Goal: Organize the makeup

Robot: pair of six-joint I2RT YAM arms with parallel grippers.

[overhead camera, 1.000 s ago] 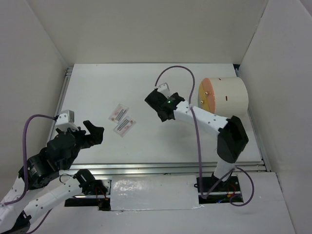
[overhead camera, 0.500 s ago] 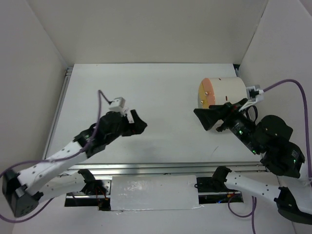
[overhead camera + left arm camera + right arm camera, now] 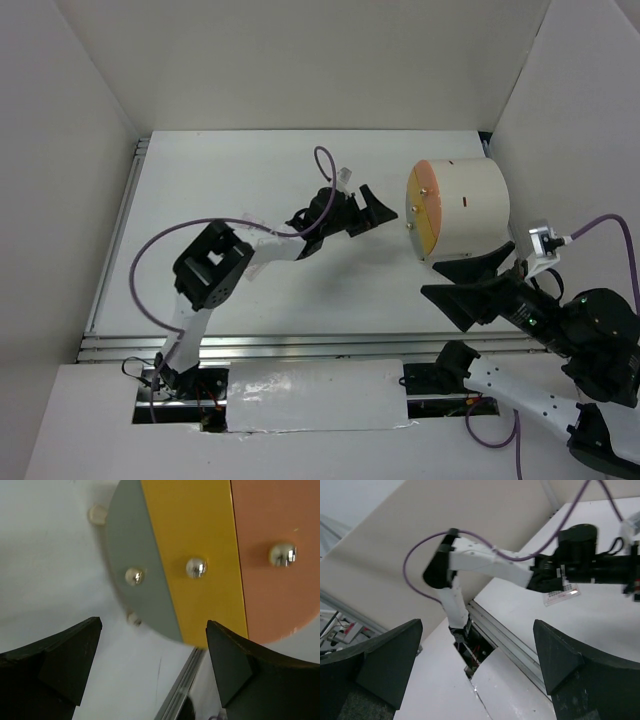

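One white pink-printed packet (image 3: 563, 595) of the makeup shows in the right wrist view, lying on the table partly under the left arm. From the top view the packets are mostly hidden by that arm. No palettes or sticks show. My left gripper (image 3: 368, 212) is open and empty, just left of the white cylinder (image 3: 465, 205). Its wrist view looks between its open jaws (image 3: 152, 630) at the grey (image 3: 135, 545), yellow (image 3: 190, 530) and orange (image 3: 275, 520) drawer fronts. My right gripper (image 3: 432, 280) is held open and empty high above the table, its open jaws (image 3: 476, 630) facing left toward the left arm.
The cylinder lies on its side at the table's right, each drawer front bearing a metal knob (image 3: 196, 567). White walls close the table on three sides. A metal rail (image 3: 300, 345) runs along the near edge. The left arm's elbow (image 3: 208, 265) sits over the left-middle area.
The left arm has swung from the table's left across to the cylinder's face. The right arm has pulled back from the middle to the lower right, and its jaws have opened wider.
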